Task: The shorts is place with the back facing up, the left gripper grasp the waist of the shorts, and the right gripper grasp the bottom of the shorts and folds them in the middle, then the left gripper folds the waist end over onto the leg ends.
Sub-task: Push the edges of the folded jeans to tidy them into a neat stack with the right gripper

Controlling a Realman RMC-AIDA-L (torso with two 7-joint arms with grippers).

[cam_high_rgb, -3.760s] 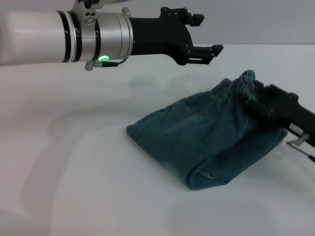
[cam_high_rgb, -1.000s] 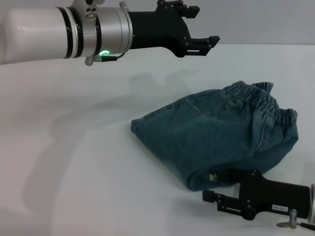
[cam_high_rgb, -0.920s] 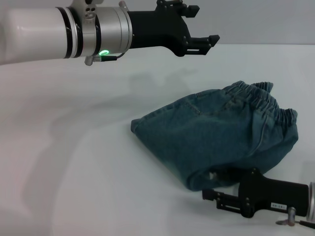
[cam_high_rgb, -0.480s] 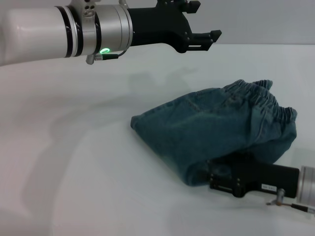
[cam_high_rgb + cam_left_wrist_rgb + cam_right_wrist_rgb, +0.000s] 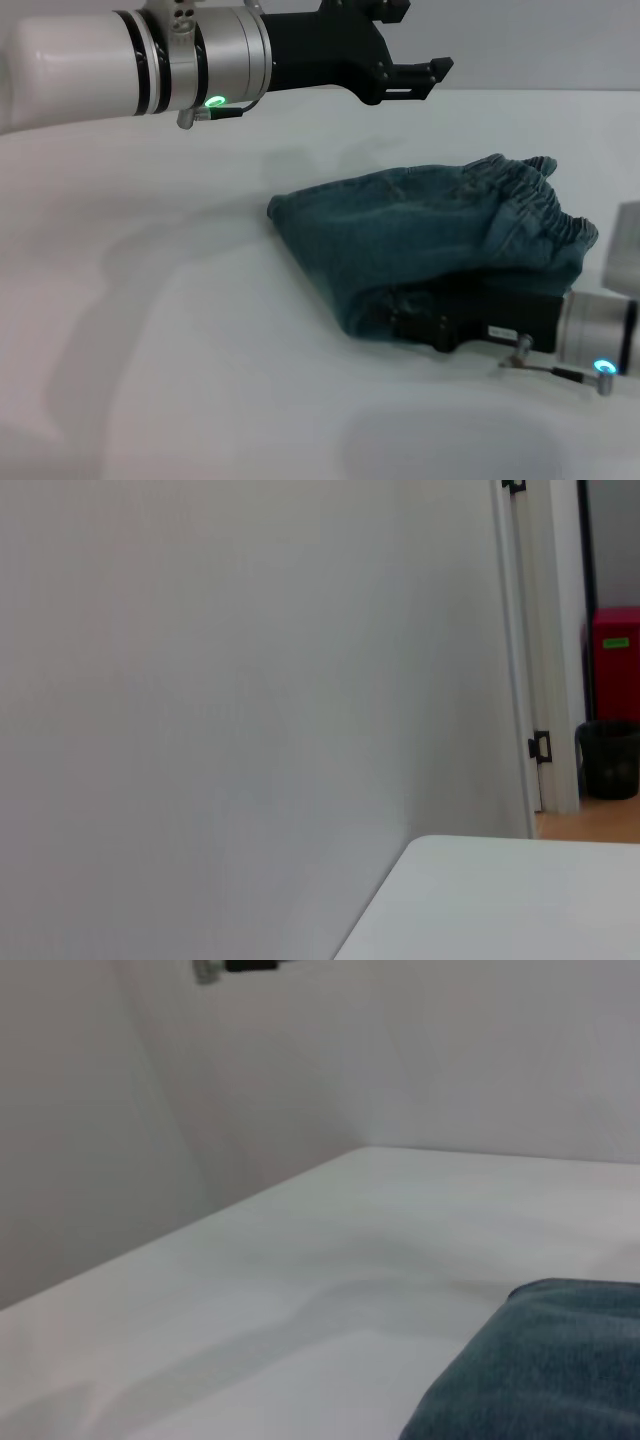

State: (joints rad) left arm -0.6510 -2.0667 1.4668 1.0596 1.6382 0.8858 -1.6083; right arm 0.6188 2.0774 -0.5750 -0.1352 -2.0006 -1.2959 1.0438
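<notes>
Reaching under shorts [image 5: 420, 235], right pincer [image 5: 425, 325]

White table [image 5: 150, 350], red cabinet [image 5: 615, 685], black bin [image 5: 608, 760].

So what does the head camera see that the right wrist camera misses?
Only the head view shows both arms: the left claw raised above the table, away from the cloth, its fingers apart, and the right claw low at the near edge of the shorts, pushed under the fold so its fingertips are hidden. It also shows the ruffled waistband. The right wrist view shows the wall behind the table. Both show the white table and blue denim.
</notes>
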